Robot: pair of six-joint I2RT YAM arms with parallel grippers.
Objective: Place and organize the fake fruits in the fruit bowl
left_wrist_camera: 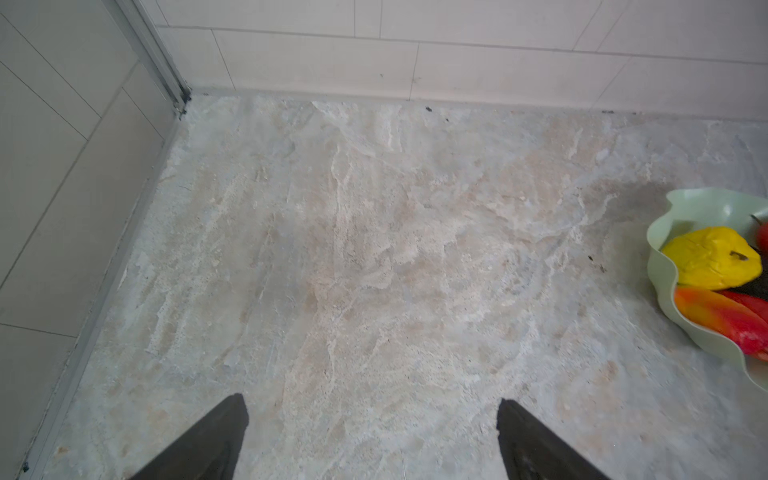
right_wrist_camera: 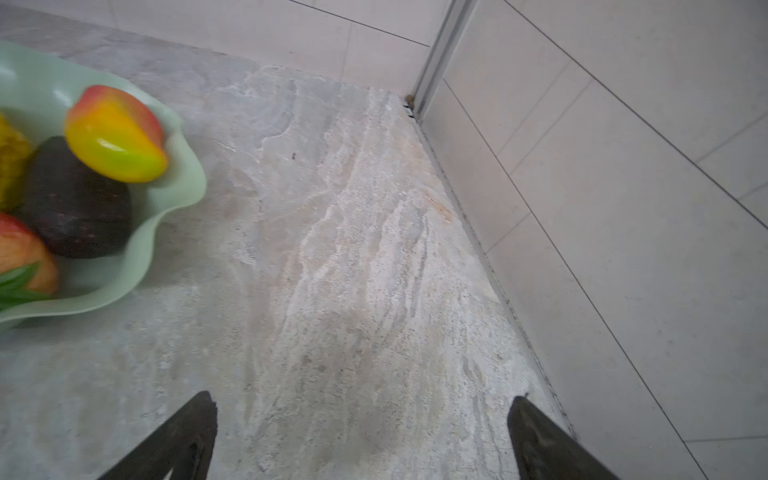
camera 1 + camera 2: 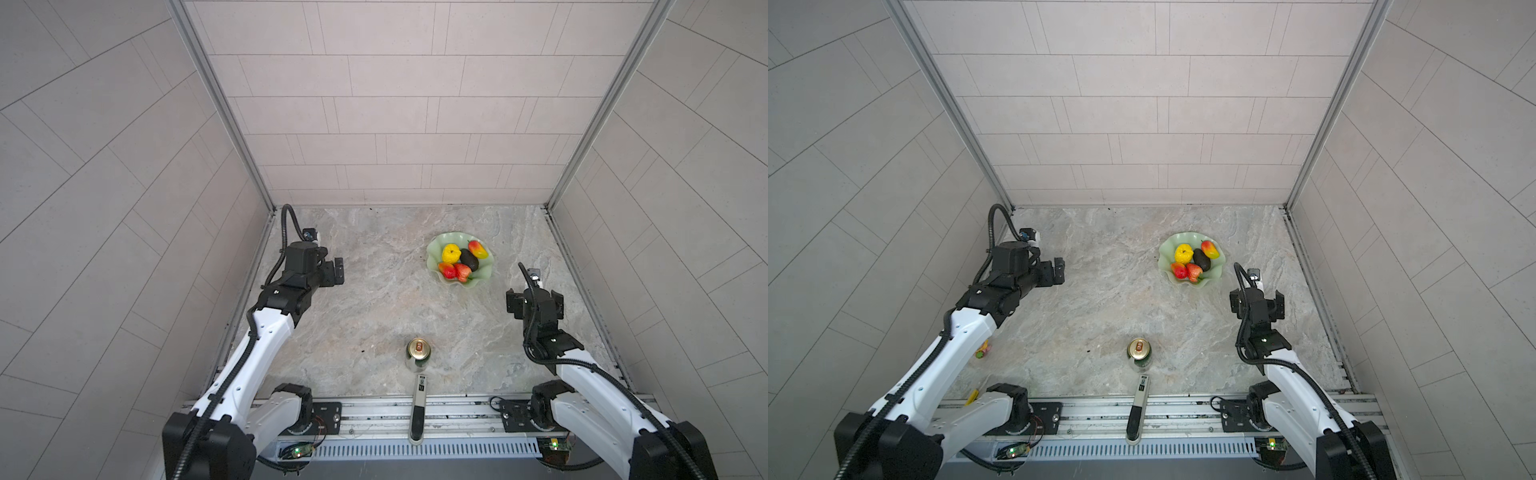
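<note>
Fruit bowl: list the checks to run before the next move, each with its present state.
1. All fruits inside the fruit bowl: ok. The yellow fruit, dark oval, strawberry, far mango and near mango lie in it.
2. The left gripper open and empty: ok.
3. The right gripper open, empty, apart from the bowl: ok.
4. The drink can upright, apart from the bowl: ok.
5. No fruit left on the table: cannot tell. A small colourful thing lies beside the left arm in a top view.
</note>
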